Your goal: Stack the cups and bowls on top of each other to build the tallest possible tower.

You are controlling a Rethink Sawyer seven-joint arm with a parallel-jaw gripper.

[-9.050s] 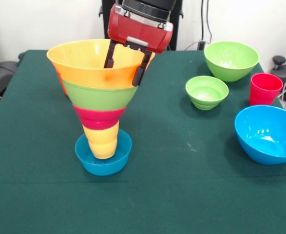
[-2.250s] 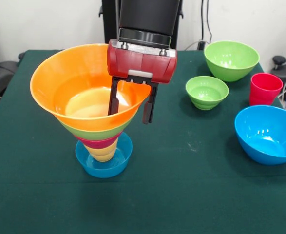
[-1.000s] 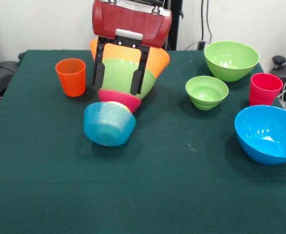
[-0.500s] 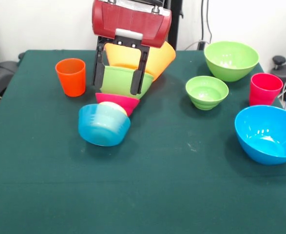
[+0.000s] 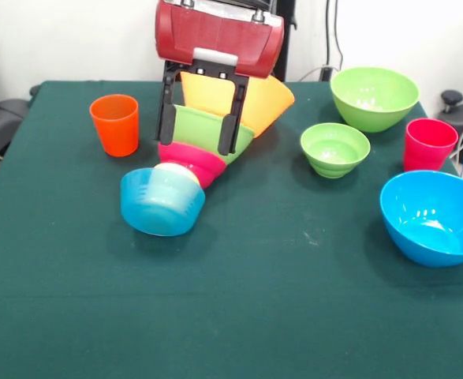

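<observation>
Toppled since a few seconds ago, the tower now lies on its side on the table, its small blue bowl nearest the camera and the wide orange bowl farthest. Just above it hangs the gripper, fingers spread and grasping nothing. Left of the tower stands the orange cup. Well to its right sit two green bowls, a red cup and a big blue bowl.

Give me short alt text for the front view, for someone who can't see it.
A nested tower of bowls lies toppled on a green table, with the open gripper over it. An orange cup, red cup, two green bowls and a blue bowl stand apart.
</observation>
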